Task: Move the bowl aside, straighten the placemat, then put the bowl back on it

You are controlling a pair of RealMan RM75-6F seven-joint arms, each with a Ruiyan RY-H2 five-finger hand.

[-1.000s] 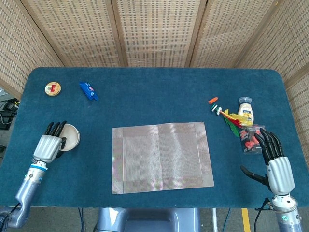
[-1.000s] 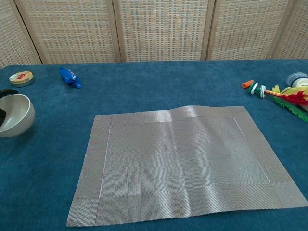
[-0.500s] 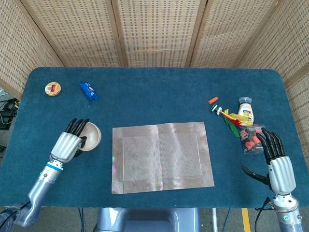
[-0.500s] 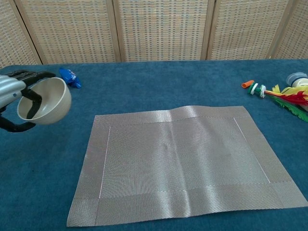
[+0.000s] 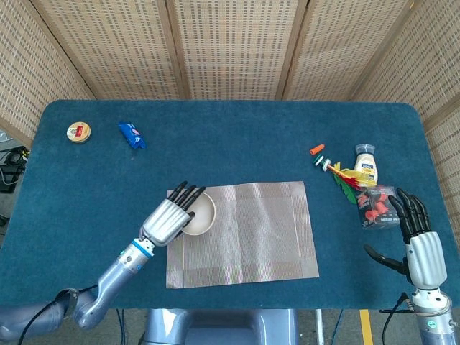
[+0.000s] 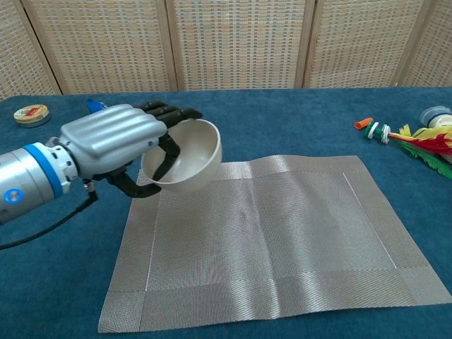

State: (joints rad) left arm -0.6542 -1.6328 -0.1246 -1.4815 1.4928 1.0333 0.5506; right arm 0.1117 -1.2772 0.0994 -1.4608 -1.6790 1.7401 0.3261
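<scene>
Bowl (image 6: 188,157), cream, tilted, over placemat (image 6: 282,233)

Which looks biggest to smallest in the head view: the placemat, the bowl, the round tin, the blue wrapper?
1. Placemat
2. Bowl, lifted in the left hand, so nearer the camera
3. Blue wrapper and round tin: too alike to rank

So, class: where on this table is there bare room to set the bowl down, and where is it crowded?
The placemat is bare right of the bowl that the left hand holds. Bare cloth also runs from the blue wrapper to the orange cap. It is crowded around the bottle, by the right hand.
</scene>
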